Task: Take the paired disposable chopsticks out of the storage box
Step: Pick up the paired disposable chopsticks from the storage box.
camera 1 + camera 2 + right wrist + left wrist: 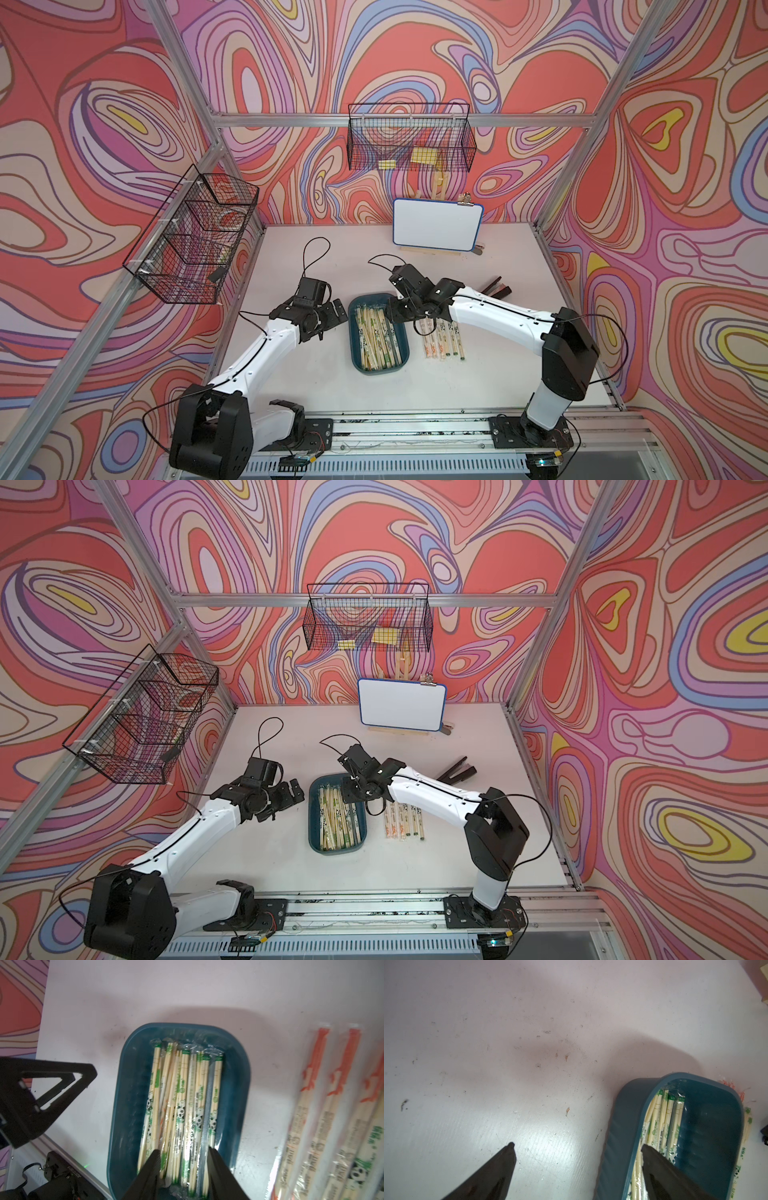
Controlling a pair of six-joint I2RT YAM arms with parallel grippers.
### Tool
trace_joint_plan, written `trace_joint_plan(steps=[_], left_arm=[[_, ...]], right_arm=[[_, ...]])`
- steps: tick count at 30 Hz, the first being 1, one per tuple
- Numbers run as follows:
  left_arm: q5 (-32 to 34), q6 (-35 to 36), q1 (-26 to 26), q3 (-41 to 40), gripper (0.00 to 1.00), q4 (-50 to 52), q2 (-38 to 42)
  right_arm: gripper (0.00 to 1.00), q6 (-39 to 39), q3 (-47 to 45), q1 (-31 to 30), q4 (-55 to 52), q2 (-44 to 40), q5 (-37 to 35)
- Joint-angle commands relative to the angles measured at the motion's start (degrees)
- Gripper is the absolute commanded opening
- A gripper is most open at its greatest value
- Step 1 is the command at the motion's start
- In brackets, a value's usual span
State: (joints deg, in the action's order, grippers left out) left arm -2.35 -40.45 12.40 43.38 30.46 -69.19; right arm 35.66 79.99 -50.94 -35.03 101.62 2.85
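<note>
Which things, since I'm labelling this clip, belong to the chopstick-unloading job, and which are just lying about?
Job: storage box; chopsticks inside it; chopsticks laid beside it.
Lying about: whiteboard; black stapler-like tool; back wire basket; side wire basket.

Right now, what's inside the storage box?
Many sleeved chopstick pairs lie lengthwise in the storage box, bare floor beside them. The right gripper covers some ends; lower layers are hidden.

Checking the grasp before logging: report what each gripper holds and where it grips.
Nothing: left gripper open by the storage box; right gripper open over the paired disposable chopsticks in it, gripping none.
</note>
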Motion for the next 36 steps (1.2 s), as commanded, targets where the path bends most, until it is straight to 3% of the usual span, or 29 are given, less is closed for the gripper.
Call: trace_joint_plan(steps=[1, 11, 29, 36], left_arm=[[0.88, 0.50, 0.12, -0.22, 1.00, 0.44, 0.28], [0.93, 0.53, 0.23, -0.31, 1.00, 0.40, 0.37], [0.83, 0.53, 0.17, -0.40, 1.00, 0.22, 0.28], [0.85, 0.50, 0.21, -0.48, 1.00, 0.24, 0.34]], right_arm=[[0.41, 1.26, 0.79, -2.17, 0.76, 3.66, 1.42], [0.33, 3.07, 1.49, -6.71, 2.74, 8.80, 2.50], [0.31, 3.58, 2.44, -7.82, 3.56, 12.97, 3.41], [0.23, 3.81, 2.53, -7.84, 4.18, 13.73, 4.58]])
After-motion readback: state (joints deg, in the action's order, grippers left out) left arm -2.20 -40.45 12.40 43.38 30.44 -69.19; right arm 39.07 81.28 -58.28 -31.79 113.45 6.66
